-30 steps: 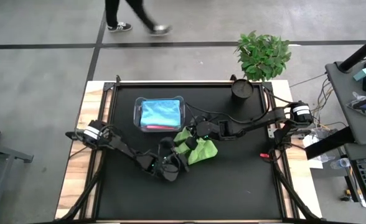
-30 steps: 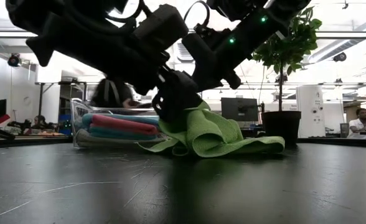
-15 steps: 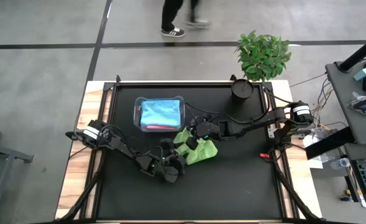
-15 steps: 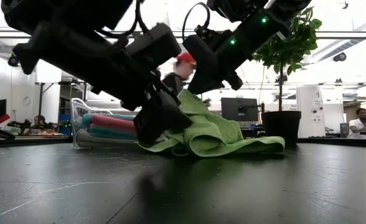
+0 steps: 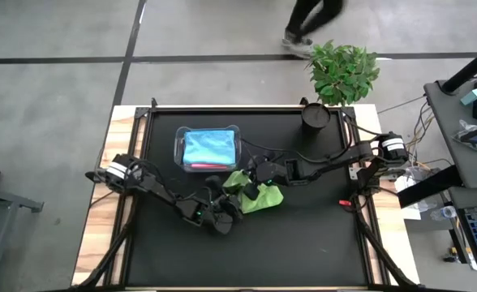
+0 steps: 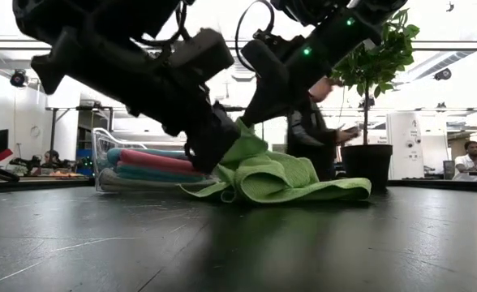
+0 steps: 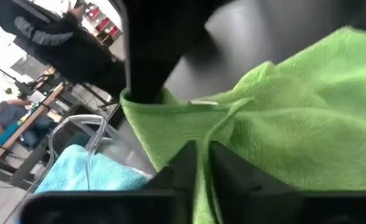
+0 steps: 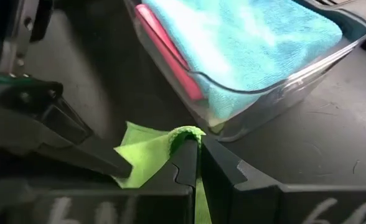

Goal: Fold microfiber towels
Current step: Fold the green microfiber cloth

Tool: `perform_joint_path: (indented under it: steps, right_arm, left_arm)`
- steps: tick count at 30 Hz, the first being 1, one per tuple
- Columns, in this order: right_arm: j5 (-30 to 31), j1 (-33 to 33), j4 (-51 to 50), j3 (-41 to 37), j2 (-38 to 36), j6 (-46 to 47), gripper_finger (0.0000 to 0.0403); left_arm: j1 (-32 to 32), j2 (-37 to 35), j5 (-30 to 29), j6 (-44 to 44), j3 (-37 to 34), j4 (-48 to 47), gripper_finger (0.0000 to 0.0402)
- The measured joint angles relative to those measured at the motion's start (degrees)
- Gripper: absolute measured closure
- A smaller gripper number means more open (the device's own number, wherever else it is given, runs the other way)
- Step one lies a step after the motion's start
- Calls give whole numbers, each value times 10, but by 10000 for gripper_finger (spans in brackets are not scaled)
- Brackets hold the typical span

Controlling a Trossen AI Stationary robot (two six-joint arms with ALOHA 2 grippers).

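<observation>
A lime green microfiber towel [image 5: 261,195] lies bunched on the black table, in front of a clear tub [image 5: 180,151]. The tub holds a light blue towel [image 5: 209,148] and a pink one [image 8: 164,46]. My left gripper [image 7: 201,158] is shut on the green towel's near-left part. My right gripper [image 8: 195,152] is shut on a raised corner of it, close to the tub. In the low view the towel's right part [image 6: 320,188] rests flat on the table, while its left part rises to a peak under the arms. My left gripper pinches an edge fold of the green towel [image 7: 211,134] between its two fingers, coming in low from the table's left. The cloth beyond the fingers lies slack on the table. My right gripper pinches a folded-over corner [image 8: 184,134] between its fingertips, slanting down from the right. That corner is lifted, and the rest trails to the table.
A potted plant [image 5: 342,71] and a dark pot [image 5: 313,114] stand at the table's far right. A person [image 6: 311,134] walks behind the far edge. Bare black table lies in front of and to the right of the towel.
My left gripper has dipped toward the table and come in against the green towel's left part, where it now has hold. The towel's raised corner stays up in my right gripper. A person has walked along the far side toward the right.
</observation>
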Motion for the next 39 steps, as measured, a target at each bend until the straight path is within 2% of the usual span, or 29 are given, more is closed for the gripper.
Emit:
perform_joint_path:
  steps: [2,8,12,16,22,27,30,33,39]
  right_arm:
    - [-1,0,-3,0,0,-3,394]
    - [-5,0,-37,0,-9,-13,394]
    - [-52,0,-50,0,-22,-14,377]
    - [-114,2,-48,0,-37,-7,340]
    - [-126,6,-116,0,-74,-43,262]
    - [-125,23,-145,-1,-95,-90,208]
    - [-124,34,-133,-2,-97,-124,188]
    - [-123,44,-61,-10,-85,-192,177]
    - [-114,46,48,-15,-29,-294,177]
  left_arm:
    - [0,-11,0,-14,-1,-1,388]
    - [-7,-85,21,-52,-16,-47,400]
    - [-20,-151,58,-65,-43,-61,401]
    - [-20,-210,138,-117,-89,-63,401]
    - [-20,-260,135,-216,-160,-53,401]
    - [-20,-275,124,-222,-195,-9,401]
    - [-20,-278,124,-198,-196,11,401]
    - [-22,-278,129,-168,-197,10,401]
    - [-22,-276,195,-130,-197,10,402]
